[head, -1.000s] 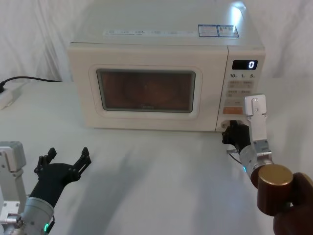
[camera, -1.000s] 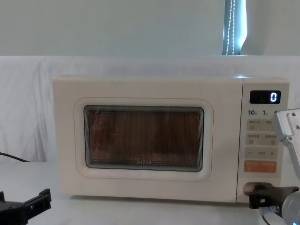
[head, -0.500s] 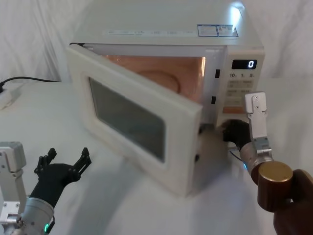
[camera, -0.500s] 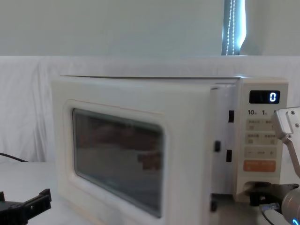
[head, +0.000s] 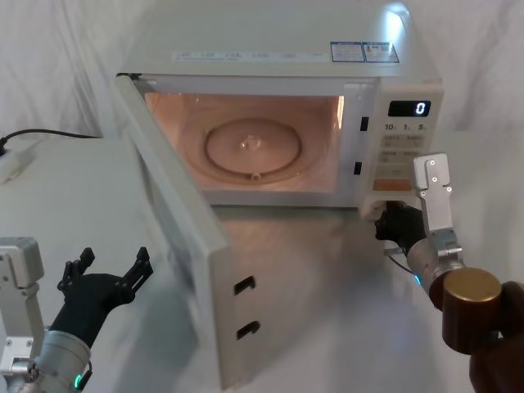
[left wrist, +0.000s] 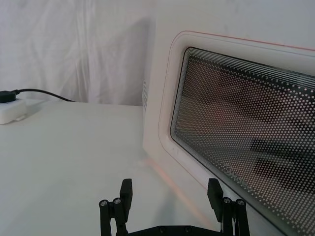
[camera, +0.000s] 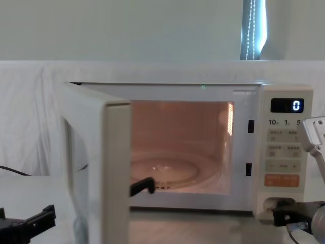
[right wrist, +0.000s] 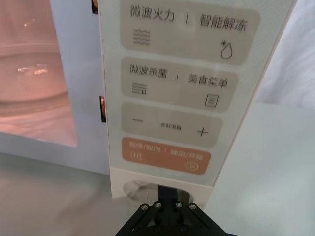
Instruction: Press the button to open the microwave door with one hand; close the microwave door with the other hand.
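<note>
White table (head: 74,205), draped white backdrop (camera: 30,112)

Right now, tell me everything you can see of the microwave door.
The microwave door is a wide cream-white panel, plastic by its look, hinged at the oven's left side and swung wide open toward the robot, upright. Its free edge faces the head camera with two dark latch hooks. The left wrist view shows its outer face: a rounded dark window with a dotted mesh and a thin pinkish outline. The lit cavity and glass turntable stand exposed. Nothing touches the door; the left tool, open, sits beside its outer face.
</note>
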Controlling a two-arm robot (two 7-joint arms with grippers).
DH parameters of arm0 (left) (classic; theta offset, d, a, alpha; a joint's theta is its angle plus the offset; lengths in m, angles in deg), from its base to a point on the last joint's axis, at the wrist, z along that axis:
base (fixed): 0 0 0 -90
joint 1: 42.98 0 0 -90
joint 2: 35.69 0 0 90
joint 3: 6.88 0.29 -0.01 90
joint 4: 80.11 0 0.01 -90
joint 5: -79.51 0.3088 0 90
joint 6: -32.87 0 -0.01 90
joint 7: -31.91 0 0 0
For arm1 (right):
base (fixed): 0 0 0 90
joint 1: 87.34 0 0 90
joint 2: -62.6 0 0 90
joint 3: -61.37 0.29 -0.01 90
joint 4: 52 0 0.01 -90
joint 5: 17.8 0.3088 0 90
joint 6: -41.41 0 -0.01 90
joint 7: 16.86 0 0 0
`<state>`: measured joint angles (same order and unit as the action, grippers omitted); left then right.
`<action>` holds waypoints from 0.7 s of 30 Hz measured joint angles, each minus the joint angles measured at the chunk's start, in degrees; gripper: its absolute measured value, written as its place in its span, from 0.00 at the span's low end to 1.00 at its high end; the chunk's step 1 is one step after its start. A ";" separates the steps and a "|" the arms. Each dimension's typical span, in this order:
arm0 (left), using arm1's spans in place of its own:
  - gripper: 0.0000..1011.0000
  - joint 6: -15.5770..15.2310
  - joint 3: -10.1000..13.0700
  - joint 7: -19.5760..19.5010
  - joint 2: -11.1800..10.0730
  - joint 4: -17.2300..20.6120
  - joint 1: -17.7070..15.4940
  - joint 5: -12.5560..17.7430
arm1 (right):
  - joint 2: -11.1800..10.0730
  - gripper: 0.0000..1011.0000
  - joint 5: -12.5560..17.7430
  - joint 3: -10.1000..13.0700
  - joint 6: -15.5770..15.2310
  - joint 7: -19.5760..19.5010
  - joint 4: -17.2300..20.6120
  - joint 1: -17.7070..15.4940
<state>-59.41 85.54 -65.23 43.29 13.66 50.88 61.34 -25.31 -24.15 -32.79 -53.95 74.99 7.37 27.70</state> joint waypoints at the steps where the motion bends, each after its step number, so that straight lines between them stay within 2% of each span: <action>1: 0.99 0.00 0.00 0.00 0.00 0.00 0.00 0.00 | -0.17 0.00 0.07 -0.12 -0.53 0.28 0.59 -0.34; 9: 0.99 0.00 0.00 0.00 0.01 0.00 0.00 0.00 | -0.88 0.00 0.68 -0.61 -3.23 1.66 4.61 -3.04; 18: 0.99 0.00 0.00 0.00 0.00 0.00 0.00 0.00 | -1.31 0.00 1.33 -0.99 -4.06 2.25 9.78 -6.51; 21: 0.99 0.00 0.00 0.00 0.00 0.00 0.00 0.00 | -1.54 0.00 1.78 -1.08 -4.43 2.58 12.74 -8.36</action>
<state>-59.41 85.54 -65.23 43.29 13.66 50.89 61.34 -26.85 -22.38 -33.87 -58.37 77.56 20.11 19.34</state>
